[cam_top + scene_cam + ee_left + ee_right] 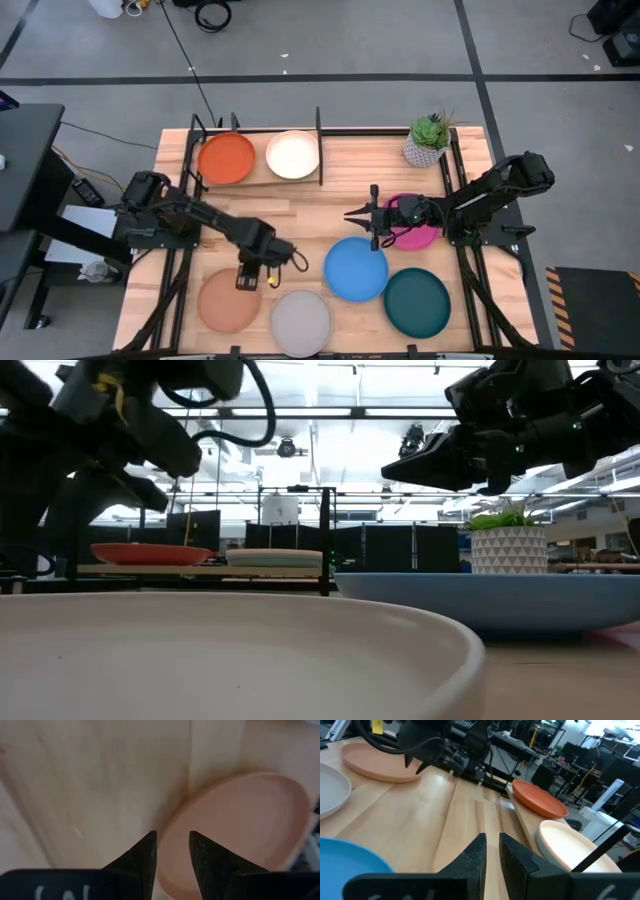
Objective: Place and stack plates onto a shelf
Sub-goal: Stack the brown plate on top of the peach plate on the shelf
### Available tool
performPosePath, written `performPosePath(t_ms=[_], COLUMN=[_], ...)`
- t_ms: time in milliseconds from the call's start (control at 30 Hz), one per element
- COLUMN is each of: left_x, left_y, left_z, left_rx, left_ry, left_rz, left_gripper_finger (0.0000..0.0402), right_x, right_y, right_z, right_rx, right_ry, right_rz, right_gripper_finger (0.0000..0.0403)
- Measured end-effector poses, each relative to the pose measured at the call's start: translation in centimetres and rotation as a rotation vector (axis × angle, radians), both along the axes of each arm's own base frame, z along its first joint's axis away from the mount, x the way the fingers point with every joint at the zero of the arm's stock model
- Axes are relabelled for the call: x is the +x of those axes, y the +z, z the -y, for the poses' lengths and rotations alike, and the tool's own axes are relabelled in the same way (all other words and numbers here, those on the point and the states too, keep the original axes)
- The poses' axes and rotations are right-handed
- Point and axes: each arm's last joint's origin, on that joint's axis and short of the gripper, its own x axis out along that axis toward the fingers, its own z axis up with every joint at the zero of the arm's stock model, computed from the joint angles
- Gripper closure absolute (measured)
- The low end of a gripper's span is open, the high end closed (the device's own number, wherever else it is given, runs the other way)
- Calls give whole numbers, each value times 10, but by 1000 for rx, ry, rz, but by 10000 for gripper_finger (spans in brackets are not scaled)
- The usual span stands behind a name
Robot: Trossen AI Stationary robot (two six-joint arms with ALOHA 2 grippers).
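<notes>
On the shelf at the table's far left, an orange plate and a pale peach plate lie flat side by side. The terracotta plate, grey-white plate, bright blue plate and dark teal plate lie flat on the table. The magenta plate lies partly under the right arm. My left gripper is open, pointing down, its fingers either side of the terracotta plate's far rim. My right gripper is open by a narrow gap. It hovers level above the table's middle, pointing toward the left arm. My left gripper comes from above at the terracotta plate's far rim, one finger inside the rim and one outside. Whether the fingers touch the rim, I cannot tell. The plate lies flat on the table.
A potted plant stands at the far right, well away from the shelf's end. The shelf's black upright divider rises right of the pale peach plate. Bare wood lies between the shelf and the near plates. The grey-white plate fills the low view's foreground.
</notes>
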Motion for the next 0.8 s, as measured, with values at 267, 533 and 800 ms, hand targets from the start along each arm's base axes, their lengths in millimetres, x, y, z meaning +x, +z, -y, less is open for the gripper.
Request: performPosePath(t_ms=[267, 533, 800], left_x=[-8, -25, -40], left_y=[-12, -28, -44], left_z=[18, 26, 24], left_rx=[49, 75, 102], left_ry=[3, -27, -52], left_rz=[41, -6, -41], left_gripper_finger=[281, 282, 328], right_x=[1, 1, 1], right_y=[1, 0, 0], right_z=[4, 6, 6], right_rx=[-10, -10, -3], right_ry=[34, 28, 28], right_rz=[4, 3, 4], right_gripper_finger=[345, 345, 345])
